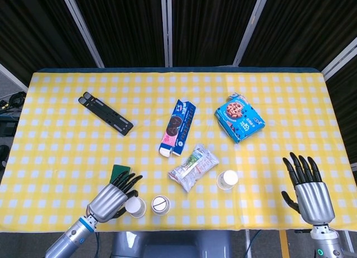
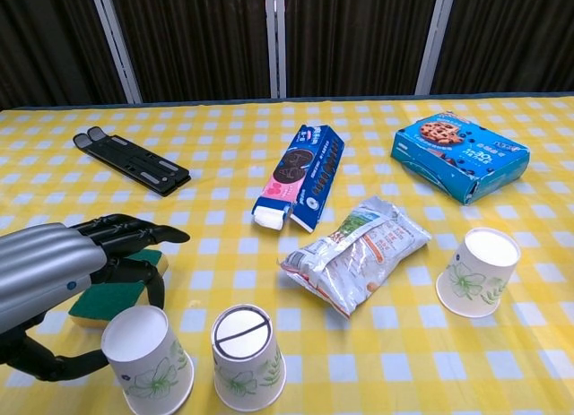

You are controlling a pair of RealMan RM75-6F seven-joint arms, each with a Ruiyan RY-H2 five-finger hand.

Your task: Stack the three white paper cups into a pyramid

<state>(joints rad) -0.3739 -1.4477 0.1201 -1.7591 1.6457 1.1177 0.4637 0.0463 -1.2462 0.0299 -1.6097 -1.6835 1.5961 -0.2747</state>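
Observation:
Three white paper cups with a leaf print stand upside down near the table's front edge. My left hand [image 1: 111,198] [image 2: 54,276] holds the left cup [image 1: 134,207] [image 2: 148,361] between thumb and a curled finger, its other fingers stretched out above it. That cup stands on the cloth right beside the middle cup [image 1: 160,204] [image 2: 247,357]. The third cup [image 1: 227,180] [image 2: 478,272] stands alone further right. My right hand [image 1: 308,192] hovers open at the front right corner, far from all cups, and shows only in the head view.
A green sponge [image 2: 112,294] lies just behind my left hand. A crumpled snack packet [image 1: 194,168] lies between the middle and third cups. Further back are a cookie sleeve box [image 1: 178,127], a blue cookie box [image 1: 240,117] and a black folding stand [image 1: 106,113].

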